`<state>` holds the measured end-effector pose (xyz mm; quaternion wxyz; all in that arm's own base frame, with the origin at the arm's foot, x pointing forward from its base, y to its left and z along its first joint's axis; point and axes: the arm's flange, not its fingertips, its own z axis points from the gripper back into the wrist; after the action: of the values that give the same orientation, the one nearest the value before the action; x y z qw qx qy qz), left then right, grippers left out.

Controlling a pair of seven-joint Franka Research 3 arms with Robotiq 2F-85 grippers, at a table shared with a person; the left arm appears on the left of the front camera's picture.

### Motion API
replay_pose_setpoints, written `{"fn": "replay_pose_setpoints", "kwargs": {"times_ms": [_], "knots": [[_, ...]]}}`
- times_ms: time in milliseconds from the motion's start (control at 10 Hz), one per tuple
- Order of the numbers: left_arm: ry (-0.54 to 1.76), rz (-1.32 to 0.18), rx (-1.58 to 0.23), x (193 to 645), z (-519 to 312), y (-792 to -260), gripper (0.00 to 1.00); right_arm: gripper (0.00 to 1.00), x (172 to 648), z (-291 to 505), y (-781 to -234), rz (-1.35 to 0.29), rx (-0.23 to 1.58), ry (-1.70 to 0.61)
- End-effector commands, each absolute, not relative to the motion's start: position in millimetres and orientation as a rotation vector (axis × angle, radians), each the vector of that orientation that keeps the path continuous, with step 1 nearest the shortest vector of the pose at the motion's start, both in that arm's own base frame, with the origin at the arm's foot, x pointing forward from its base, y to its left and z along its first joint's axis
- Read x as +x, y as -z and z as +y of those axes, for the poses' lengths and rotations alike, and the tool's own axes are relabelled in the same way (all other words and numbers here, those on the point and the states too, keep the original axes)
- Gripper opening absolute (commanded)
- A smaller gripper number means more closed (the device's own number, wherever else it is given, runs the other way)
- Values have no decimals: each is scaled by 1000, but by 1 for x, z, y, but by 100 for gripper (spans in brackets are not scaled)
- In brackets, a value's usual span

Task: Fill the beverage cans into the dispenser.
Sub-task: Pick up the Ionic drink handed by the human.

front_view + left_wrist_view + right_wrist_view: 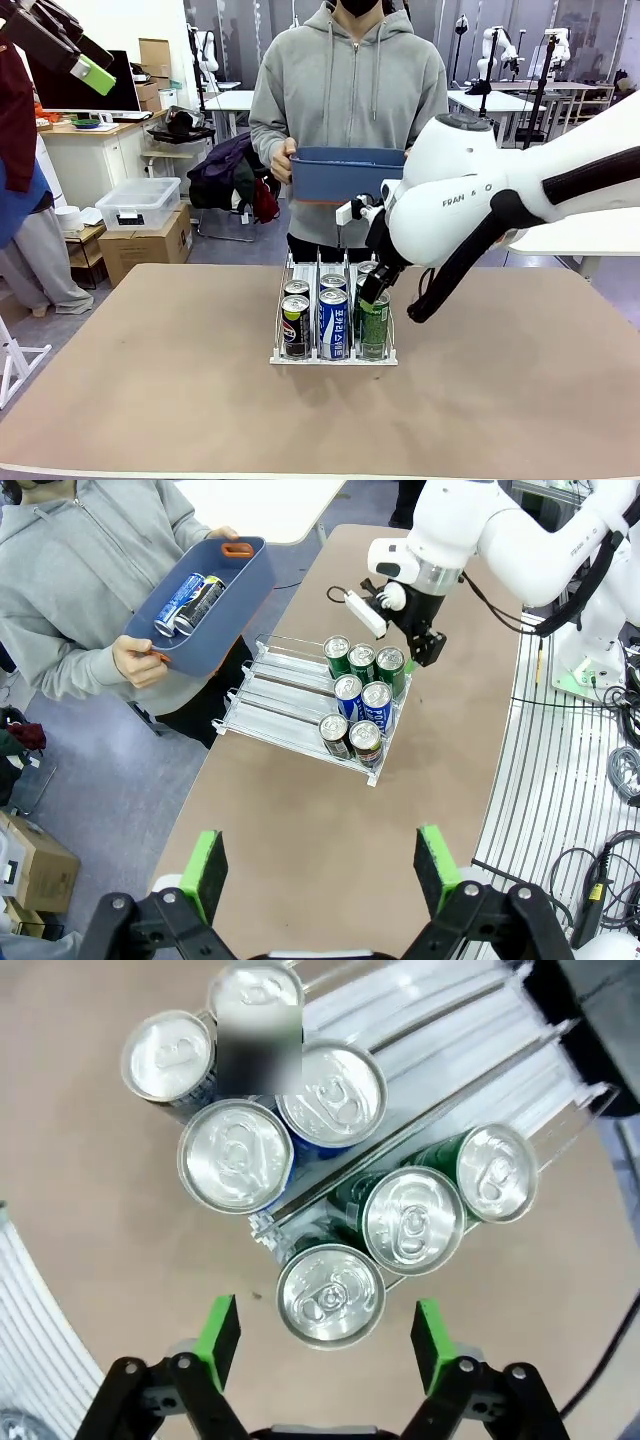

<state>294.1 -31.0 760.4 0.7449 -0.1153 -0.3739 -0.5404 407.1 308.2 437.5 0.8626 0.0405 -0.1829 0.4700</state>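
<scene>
Seven slim, silver-topped cans stand in the dispenser (335, 358) near the middle of the table's (150, 380) far edge: two black cans (295, 325), two blue-and-white cans (333, 322) and three green cans (374, 325). All crowd its white front lip, and clear ribbed lanes lie open behind. We see broad bare matte table toward the near edge and both sides. Right claw (326, 1325) hangs spread around the front green can (330, 1295), pads apart from it. Left claw (320, 880) is spread, high above the left edge. Two spare cans (190, 600) lie in a blue plastic bin (345, 175) that a person holds beyond the far edge.
</scene>
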Motion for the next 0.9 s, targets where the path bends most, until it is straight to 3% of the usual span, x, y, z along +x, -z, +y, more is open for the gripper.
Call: {"fn": "replay_pose_setpoints", "kwargs": {"times_ms": [0,300,800], "knots": [[1182,-818,-253,294,-31,-760,100,91,394,279,-474,-452,110,-1050],[1182,-818,-253,294,-31,-760,100,91,398,238,-535,-511,176,-1096],[1182,-818,-253,294,-31,-760,100,91,401,163,-649,-569,319,-916]]}}
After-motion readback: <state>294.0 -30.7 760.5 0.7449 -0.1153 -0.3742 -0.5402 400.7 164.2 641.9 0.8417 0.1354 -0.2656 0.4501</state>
